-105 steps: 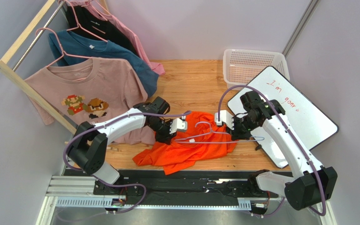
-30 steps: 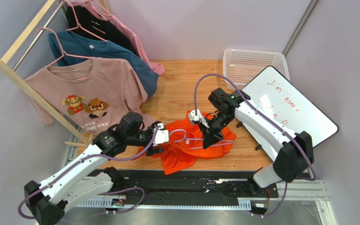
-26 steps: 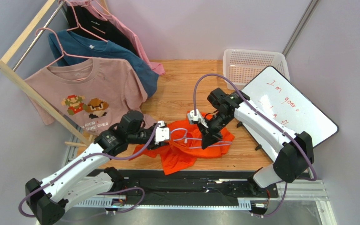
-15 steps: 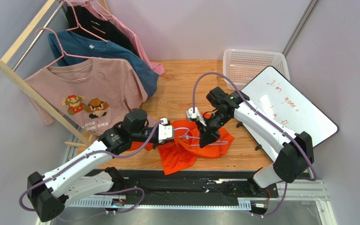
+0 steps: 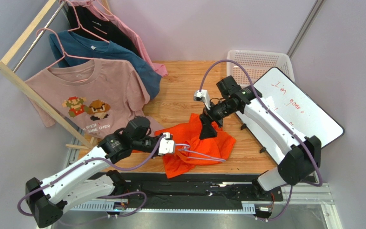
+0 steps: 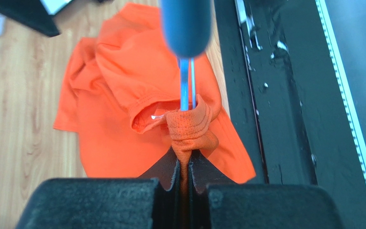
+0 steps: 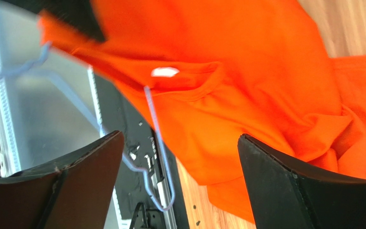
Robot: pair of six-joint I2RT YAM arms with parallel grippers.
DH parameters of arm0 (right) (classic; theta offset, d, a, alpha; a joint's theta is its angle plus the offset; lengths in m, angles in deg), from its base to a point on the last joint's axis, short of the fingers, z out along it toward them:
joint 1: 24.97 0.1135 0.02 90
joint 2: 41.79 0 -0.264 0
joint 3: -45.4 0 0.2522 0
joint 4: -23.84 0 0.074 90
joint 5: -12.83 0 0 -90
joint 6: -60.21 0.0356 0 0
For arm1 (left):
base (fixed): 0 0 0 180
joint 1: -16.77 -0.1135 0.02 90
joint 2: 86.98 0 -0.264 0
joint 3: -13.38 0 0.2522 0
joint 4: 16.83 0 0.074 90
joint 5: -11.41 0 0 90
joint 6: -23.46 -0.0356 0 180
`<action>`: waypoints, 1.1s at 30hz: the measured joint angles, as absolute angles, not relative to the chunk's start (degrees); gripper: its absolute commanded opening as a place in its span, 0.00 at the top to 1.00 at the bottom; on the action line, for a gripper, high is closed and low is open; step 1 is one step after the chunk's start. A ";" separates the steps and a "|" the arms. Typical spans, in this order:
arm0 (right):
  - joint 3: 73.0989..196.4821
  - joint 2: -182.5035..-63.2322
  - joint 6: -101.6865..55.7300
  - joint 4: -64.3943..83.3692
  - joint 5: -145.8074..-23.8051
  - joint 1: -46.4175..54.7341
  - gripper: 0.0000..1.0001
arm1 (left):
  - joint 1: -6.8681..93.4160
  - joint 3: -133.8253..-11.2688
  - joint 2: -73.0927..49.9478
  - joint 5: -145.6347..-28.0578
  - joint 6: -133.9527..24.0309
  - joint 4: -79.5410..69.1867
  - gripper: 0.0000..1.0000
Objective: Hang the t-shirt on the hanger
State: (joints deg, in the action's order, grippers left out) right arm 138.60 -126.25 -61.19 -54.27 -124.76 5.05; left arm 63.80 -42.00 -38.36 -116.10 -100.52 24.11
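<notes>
The orange t-shirt [image 5: 197,140] lies crumpled on the wooden table near the front edge. My left gripper [image 5: 176,147] is shut on a bunched fold of the t-shirt [image 6: 123,95], with orange cloth pinched between the jaws. The light-blue wire hanger [image 5: 204,156] runs from that bunch across the cloth toward the right; the hanger wire [image 6: 186,90] goes into the pinched fold. My right gripper [image 5: 208,126] hangs open over the shirt's far edge, holding nothing. Between its jaws I see the t-shirt [image 7: 247,71], its white neck label [image 7: 165,72] and one end of the hanger.
A wooden rack at the left holds a pink printed shirt [image 5: 87,95] and a teal shirt [image 5: 106,55] on pink hangers. A white basket [image 5: 259,64] and a whiteboard [image 5: 290,109] are at the right. The black base rail [image 5: 194,188] runs along the near edge.
My left gripper has shut on the shirt's fold and drawn it toward the near edge with the hanger. My right gripper has opened, let go and pulled back away from the shirt.
</notes>
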 measured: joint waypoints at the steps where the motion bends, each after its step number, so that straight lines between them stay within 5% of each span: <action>1: 138.73 -127.21 -59.11 -52.72 -123.29 5.62 0.07 | 63.93 -42.00 -37.88 -116.06 -101.09 24.76 1.00; 12: 145.04 -144.18 -45.63 -44.53 -96.39 23.08 0.09 | 64.72 -42.00 -37.35 -115.25 -103.14 27.27 1.00; 18: 145.26 -149.31 -45.13 -43.41 -88.45 26.34 0.26 | 64.72 -42.00 -37.88 -113.87 -102.92 27.67 1.00; 21: 144.63 -150.41 -45.50 -43.43 -86.66 26.17 0.50 | 64.72 -42.00 -38.12 -112.78 -102.68 28.15 1.00; 24: 142.79 -149.36 -46.13 -43.81 -85.77 25.79 1.00 | 64.72 -42.00 -39.23 -111.45 -101.78 28.50 1.00; 33: 134.81 -138.10 -45.43 -45.88 -85.37 18.14 1.00 | 62.27 -40.98 -45.02 -106.16 -92.67 27.60 1.00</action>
State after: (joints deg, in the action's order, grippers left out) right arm 134.81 -138.10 -45.43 -45.88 -85.37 18.14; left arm 62.27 -40.98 -45.02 -106.16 -92.67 27.60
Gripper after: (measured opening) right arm 0.004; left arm 0.018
